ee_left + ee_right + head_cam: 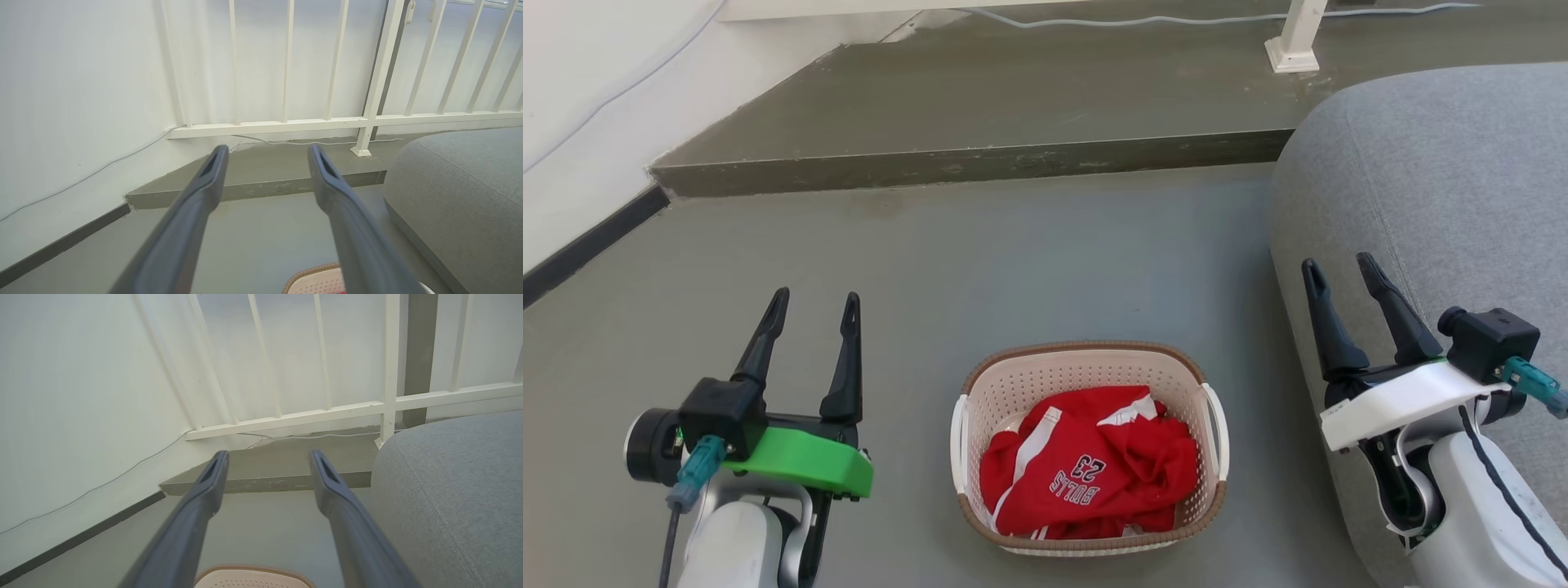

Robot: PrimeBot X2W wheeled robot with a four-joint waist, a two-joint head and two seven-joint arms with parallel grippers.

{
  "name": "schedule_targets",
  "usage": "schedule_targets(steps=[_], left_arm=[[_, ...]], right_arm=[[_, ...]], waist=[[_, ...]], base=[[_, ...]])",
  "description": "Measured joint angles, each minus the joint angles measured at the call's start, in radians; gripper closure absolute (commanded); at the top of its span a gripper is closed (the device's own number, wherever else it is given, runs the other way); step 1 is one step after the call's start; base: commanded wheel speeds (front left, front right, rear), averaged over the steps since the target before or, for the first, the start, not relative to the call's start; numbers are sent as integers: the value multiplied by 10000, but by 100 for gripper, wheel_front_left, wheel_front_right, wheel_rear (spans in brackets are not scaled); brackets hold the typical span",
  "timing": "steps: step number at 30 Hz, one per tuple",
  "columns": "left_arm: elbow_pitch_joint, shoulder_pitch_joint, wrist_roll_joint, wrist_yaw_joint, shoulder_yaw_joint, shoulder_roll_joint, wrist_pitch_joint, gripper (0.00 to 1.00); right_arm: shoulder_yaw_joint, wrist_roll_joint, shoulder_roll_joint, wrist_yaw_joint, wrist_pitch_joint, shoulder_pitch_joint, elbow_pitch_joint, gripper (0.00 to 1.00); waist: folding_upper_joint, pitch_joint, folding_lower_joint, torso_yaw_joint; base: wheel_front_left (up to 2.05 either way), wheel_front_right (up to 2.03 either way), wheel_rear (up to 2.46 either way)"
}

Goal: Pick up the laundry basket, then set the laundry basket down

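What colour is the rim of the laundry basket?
Brown, with a woven look, on the laundry basket; the head view shows it best.

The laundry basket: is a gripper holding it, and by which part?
Nothing is held. The left gripper and the right gripper have open jaws, one on each side of the laundry basket, apart from it.

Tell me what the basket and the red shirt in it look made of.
Basket: looks like moulded plastic, cream and matte, its walls punched with even rows of holes; the brown rim copies weaving, probably plastic too. Shirt: soft cloth, likely a sports jersey, judging by crumpled folds and printed lettering.
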State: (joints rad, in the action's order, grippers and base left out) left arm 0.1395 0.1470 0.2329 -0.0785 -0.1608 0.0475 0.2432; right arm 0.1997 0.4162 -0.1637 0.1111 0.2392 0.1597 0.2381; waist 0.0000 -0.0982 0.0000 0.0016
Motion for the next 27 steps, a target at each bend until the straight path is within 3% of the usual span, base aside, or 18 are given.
schedule_targets(steps=[4, 27], left_arm=[[-98, 22, -355, 0, -19, -4, 86, 0], [136, 22, -330, 0, 35, -27, 86, 0]], right_arm=[[2, -474, 40, 0, 100, 12, 4, 0], [-345, -660, 359, 19, 109, 18, 169, 0]], waist=[[0, -33, 0, 2], [1, -67, 0, -32]], base=[[0, 0, 0], [0, 0, 0]])
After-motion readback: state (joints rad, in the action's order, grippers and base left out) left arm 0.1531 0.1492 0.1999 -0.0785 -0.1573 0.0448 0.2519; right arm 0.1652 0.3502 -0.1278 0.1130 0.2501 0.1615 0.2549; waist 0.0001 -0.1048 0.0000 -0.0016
